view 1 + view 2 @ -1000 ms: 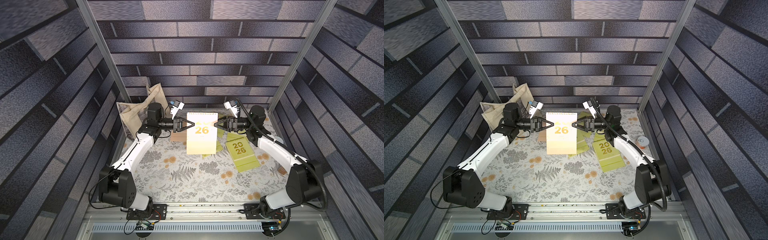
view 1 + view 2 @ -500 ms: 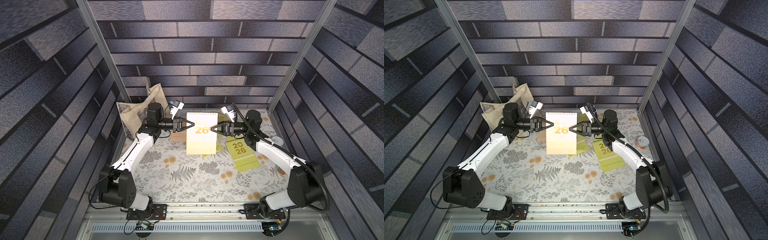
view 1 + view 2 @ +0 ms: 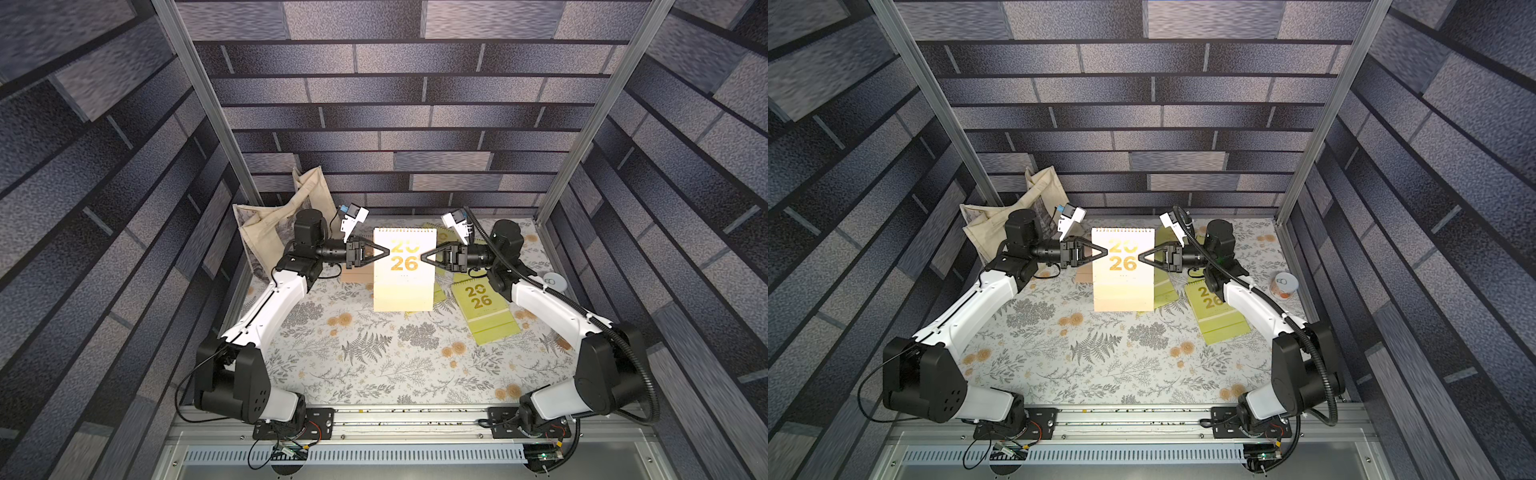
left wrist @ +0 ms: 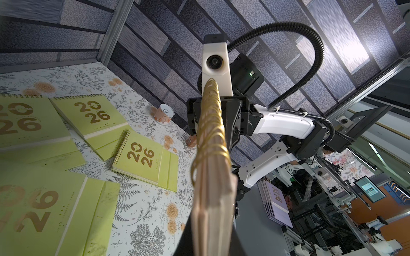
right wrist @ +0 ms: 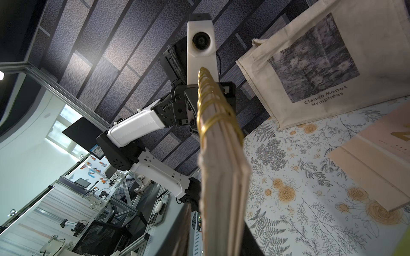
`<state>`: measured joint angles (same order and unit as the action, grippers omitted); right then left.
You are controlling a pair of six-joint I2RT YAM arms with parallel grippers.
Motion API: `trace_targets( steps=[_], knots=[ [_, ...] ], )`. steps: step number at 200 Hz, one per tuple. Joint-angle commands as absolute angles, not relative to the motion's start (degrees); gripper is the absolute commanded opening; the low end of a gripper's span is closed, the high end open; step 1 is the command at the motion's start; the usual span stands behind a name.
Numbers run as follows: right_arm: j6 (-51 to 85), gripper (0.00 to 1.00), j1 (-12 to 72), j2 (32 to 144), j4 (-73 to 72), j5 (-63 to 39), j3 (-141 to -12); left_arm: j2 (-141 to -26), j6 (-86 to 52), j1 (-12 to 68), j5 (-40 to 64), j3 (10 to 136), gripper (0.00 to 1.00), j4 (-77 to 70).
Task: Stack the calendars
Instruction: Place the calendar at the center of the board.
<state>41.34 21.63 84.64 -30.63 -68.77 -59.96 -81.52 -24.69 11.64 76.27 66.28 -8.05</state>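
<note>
Front of cell: the floral tablecloth [image 3: 374,365] lay flat beneath both your arms.

Further in, on your right: one lime-green calendar [image 3: 484,307] lay face up and skewed on the cloth, spiral end away from the rail; in a top view your right forearm covered part of it.

Mid-table: the held calendar [image 3: 404,286] hung above the cloth in both top views; pale peach, gold "2026" cover turned up towards the cameras, spiral binding at its far edge. Your left gripper [image 3: 388,252] was clenched on its left edge, level with the numerals. Your right gripper [image 3: 422,256] had its tips at the opposite edge at about the same height, jaws narrowed almost to a point; the right wrist view showed the calendar's edge running in between the fingers; whether they actually pinched it, I could not tell.

Below and beyond it: the left wrist view showed four lime-green calendars [image 4: 93,115] flat on the cloth, covers up; a second peach calendar [image 5: 377,168] lay flat on the cloth on your left arm's side.

Far right edge: a small tin [image 3: 1283,285] with a ring-pull lid stood upright.

Back left corner: the cream tote bag [image 3: 270,232] leaned against the wall; its grey print read "Claude Monet Nymphéas".
</note>
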Motion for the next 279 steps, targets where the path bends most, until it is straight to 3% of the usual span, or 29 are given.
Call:
trace_targets(
  steps=[1,57,105,111,129,141,147,213,279],
  knots=[
    [40.4,0.27,22.2,84.5,-32.5,-69.3,-60.4,-79.7,-25.6,11.8,75.3,65.3,0.0,-9.3],
    [40.6,0.21,22.2,84.7,-32.8,-69.0,-60.1,-80.5,-26.1,11.9,74.9,65.3,0.0,-10.3],
    [41.2,0.0,22.9,85.7,-33.0,-68.8,-59.8,-81.7,-26.9,11.8,75.0,65.8,0.03,-10.7],
    [41.3,0.0,22.9,85.8,-33.0,-68.7,-59.6,-81.9,-26.9,11.8,74.9,65.9,0.11,-10.4],
    [41.3,0.0,23.1,85.9,-32.8,-68.6,-58.5,-82.1,-27.0,11.1,75.0,65.9,0.47,-9.9],
    [41.1,0.0,23.2,85.8,-32.4,-68.4,-57.5,-82.1,-26.9,10.4,74.5,65.8,0.89,-9.5],
    [40.8,0.0,23.2,85.7,-32.2,-68.2,-56.8,-82.0,-27.1,9.8,74.0,65.7,1.0,-9.2],
    [41.8,0.0,23.8,85.1,-28.1,-61.3,-47.3,-80.0,-28.7,3.5,70.9,62.5,1.0,-7.5],
    [42.7,0.0,27.1,86.6,-23.1,-51.9,-39.3,-77.7,-29.9,3.2,70.8,58.0,1.0,-9.7]
  ],
)
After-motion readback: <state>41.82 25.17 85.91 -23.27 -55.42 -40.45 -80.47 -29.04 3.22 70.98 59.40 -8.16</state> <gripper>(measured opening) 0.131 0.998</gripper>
